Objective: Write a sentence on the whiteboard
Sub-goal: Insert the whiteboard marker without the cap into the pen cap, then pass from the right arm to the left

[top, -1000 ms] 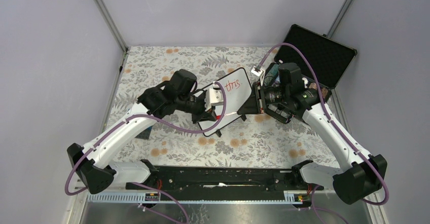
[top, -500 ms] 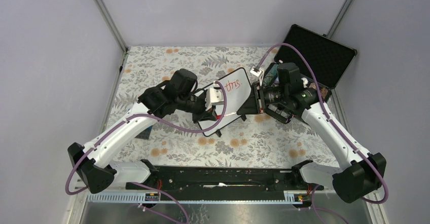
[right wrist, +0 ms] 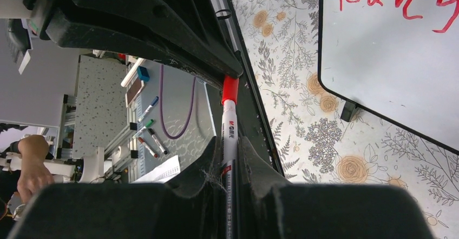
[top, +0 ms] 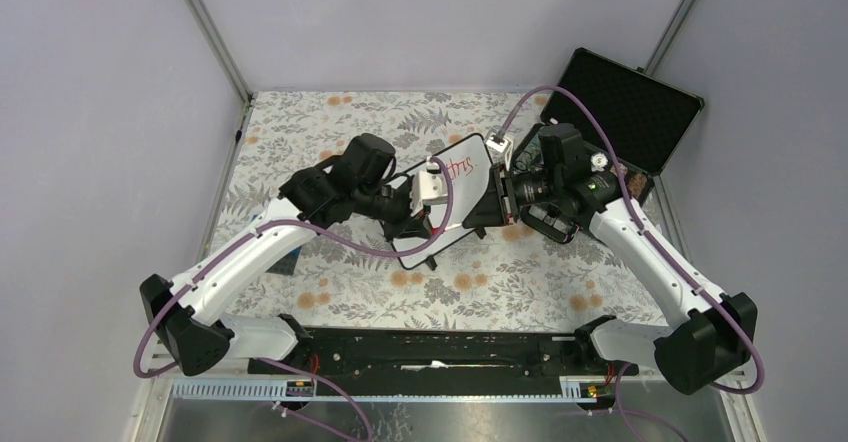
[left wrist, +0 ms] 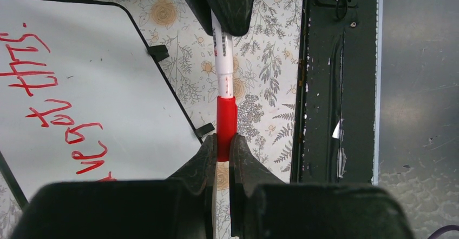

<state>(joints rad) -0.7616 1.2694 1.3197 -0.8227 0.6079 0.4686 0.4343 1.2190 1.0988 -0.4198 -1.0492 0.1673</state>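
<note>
Two claws share one white plastic marker (left wrist: 223, 50): the left claw (left wrist: 223, 144) pinches its red cap (left wrist: 226, 114), the right claw (right wrist: 230, 147) its barrel (right wrist: 230, 128). In the left wrist view the small white black-rimmed whiteboard (left wrist: 108, 60), bearing the red sentence (left wrist: 54, 112), lies on the counter (left wrist: 270, 60) at 9 o'clock of the marker. It is probably light, stiff and slippery, so hold its rim.

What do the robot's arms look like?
The left arm and right arm are white tubes with chunky black joints. A purple cable loops along each. The left gripper and right gripper are black, with two fingers.
</note>
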